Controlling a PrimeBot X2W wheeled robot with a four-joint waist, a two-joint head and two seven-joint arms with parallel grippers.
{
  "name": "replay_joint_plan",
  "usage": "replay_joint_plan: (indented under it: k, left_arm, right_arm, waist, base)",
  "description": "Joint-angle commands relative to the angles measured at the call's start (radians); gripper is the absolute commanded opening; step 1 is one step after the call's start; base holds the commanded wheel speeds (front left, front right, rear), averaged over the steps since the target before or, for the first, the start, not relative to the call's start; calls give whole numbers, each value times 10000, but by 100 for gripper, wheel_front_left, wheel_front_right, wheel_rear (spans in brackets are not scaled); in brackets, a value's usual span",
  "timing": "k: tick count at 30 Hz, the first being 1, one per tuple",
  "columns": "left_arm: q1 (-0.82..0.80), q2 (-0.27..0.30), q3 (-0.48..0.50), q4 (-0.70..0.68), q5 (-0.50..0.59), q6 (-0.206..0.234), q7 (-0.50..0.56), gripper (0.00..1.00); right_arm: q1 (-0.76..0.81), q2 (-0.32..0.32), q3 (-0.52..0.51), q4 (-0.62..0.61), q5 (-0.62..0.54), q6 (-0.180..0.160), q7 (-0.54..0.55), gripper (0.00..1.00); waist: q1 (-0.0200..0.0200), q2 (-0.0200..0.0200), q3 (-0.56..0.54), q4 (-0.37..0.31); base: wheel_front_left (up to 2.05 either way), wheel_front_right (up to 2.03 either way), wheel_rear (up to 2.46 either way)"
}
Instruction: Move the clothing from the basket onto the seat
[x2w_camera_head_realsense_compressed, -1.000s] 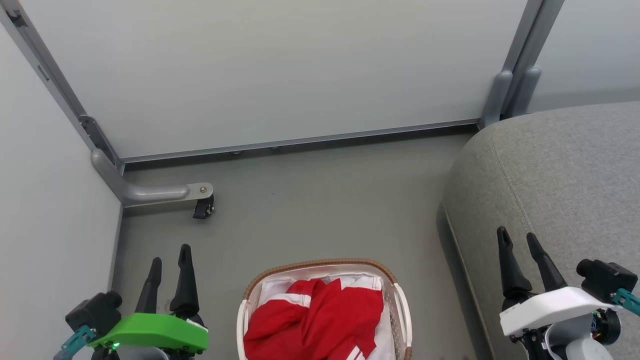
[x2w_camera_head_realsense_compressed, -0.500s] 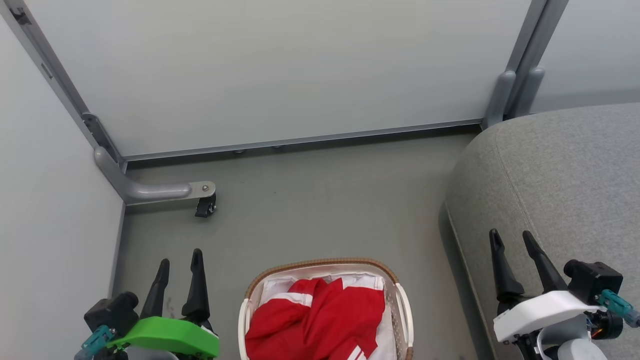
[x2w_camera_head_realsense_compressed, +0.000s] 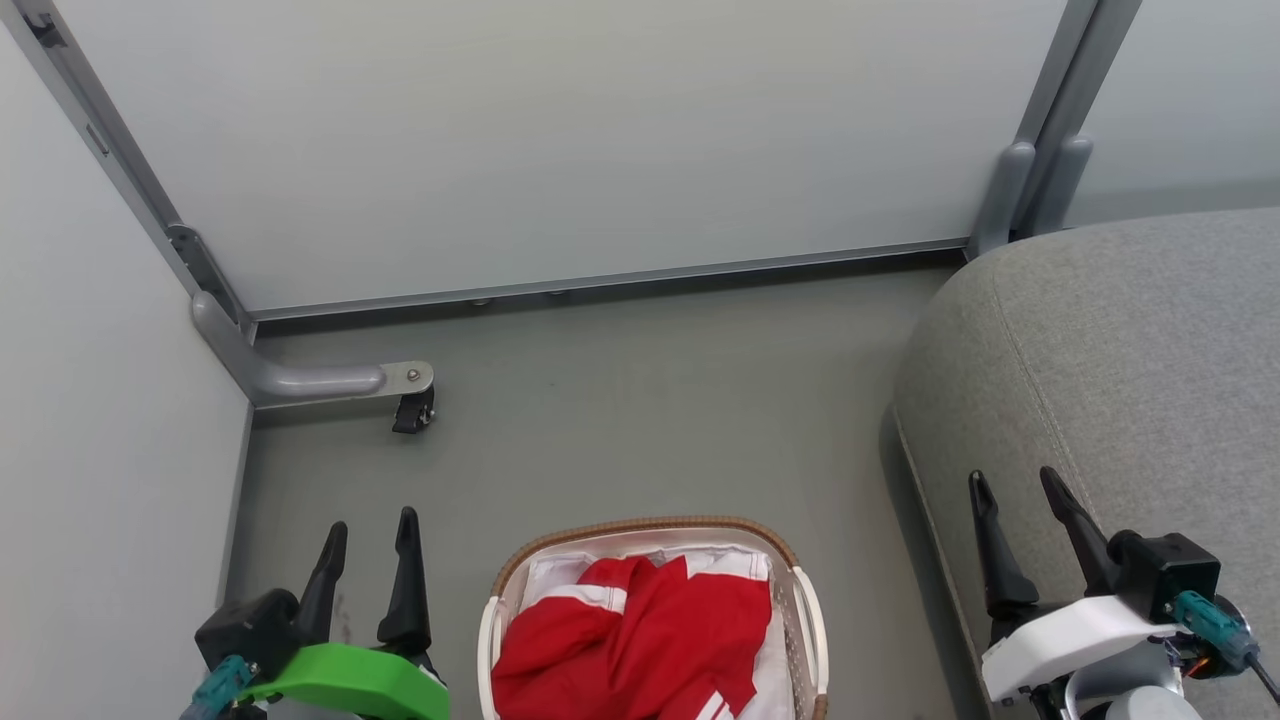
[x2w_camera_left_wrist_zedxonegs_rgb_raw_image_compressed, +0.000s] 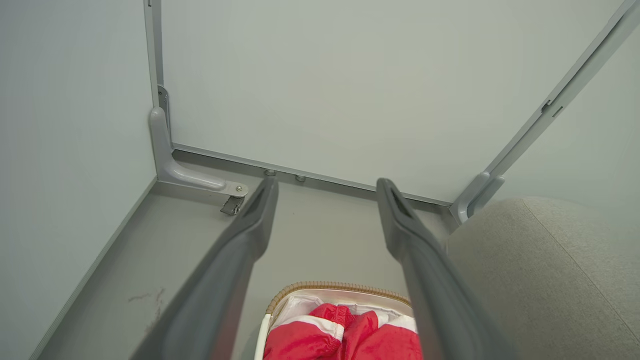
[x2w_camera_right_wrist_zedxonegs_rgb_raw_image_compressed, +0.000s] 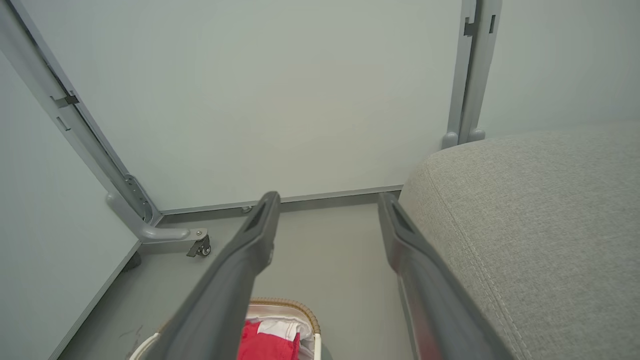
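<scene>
left gripper (x2w_camera_head_realsense_compressed: 372, 520) and right gripper (x2w_camera_head_realsense_compressed: 1013, 476) are seen drawn slightly inward since a second ago, fingers spread wide, nothing held. the clothing (x2w_camera_head_realsense_compressed: 640, 640) lies untouched in the basket (x2w_camera_head_realsense_compressed: 640, 522), beside the seat (x2w_camera_head_realsense_compressed: 1120, 350). reach is judged barely begun.

clothing (x2w_camera_head_realsense_compressed: 640, 640) in basket (x2w_camera_head_realsense_compressed: 807, 620), seat (x2w_camera_head_realsense_compressed: 1120, 350) rt

Walls: we see pale matte partition panels (x2w_camera_head_realsense_compressed: 560, 150), grey metal rails (x2w_camera_head_realsense_compressed: 600, 280).
Ground: smooth grey floor (x2w_camera_head_realsense_compressed: 640, 400); curved metal foot (x2w_camera_head_realsense_compressed: 320, 382), black caster (x2w_camera_head_realsense_compressed: 413, 412).
</scene>
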Motion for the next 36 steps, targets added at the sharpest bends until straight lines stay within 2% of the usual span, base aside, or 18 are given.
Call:
replay_joint_plan:
  k: [1,27,36]
  left_arm:
    - [112,67,-38,6,182,0,-79,100]
    - [202,83,-278,526,1704,-19,-563,100]
    - [175,82,-256,571,1628,-19,-532,100]
  right_arm:
    - [63,-61,9,-16,-272,3,-98,100]
    - [232,-91,116,-59,-2219,2,-564,100]
    - [200,-89,115,-54,-2131,2,-561,100]
  waist:
    - [-1,0,-3,3]
    - [-1,0,11,69]
    - [-1,0,21,54]
  base:
    - [0,0,0]
    - [0,0,0]
    - [0,0,0]
